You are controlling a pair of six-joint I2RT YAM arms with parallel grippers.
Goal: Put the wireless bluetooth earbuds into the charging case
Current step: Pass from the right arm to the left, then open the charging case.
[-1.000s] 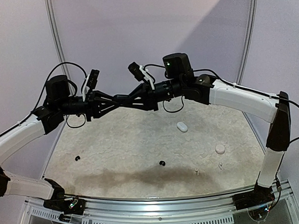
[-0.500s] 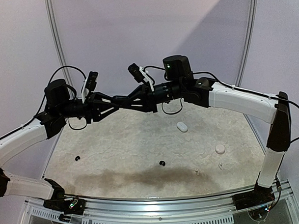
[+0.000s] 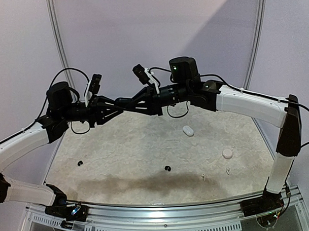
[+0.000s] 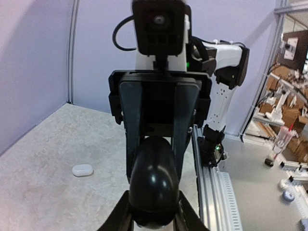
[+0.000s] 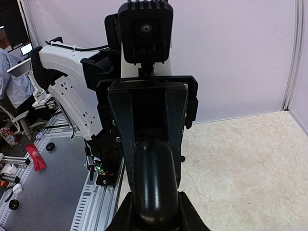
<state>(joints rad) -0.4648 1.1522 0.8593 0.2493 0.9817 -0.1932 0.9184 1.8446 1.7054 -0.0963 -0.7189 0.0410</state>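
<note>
A glossy black pebble-shaped charging case (image 4: pixel 153 185) is being clamped in mid-air by the left gripper (image 4: pixel 154 199) and, from the opposite end, by the right gripper (image 5: pixel 155 199). Below, tiny black roundish earbuds (image 3: pixel 79 162) and, further right, tiny white stemmed earbuds (image 3: pixel 203 177) are being left lying on the pale speckled tabletop (image 3: pixel 125 147).

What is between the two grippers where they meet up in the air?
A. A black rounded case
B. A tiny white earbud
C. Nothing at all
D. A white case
A: a glossy black case sits pinched between the left gripper and the right gripper, while a white case lies down on the table.
</note>
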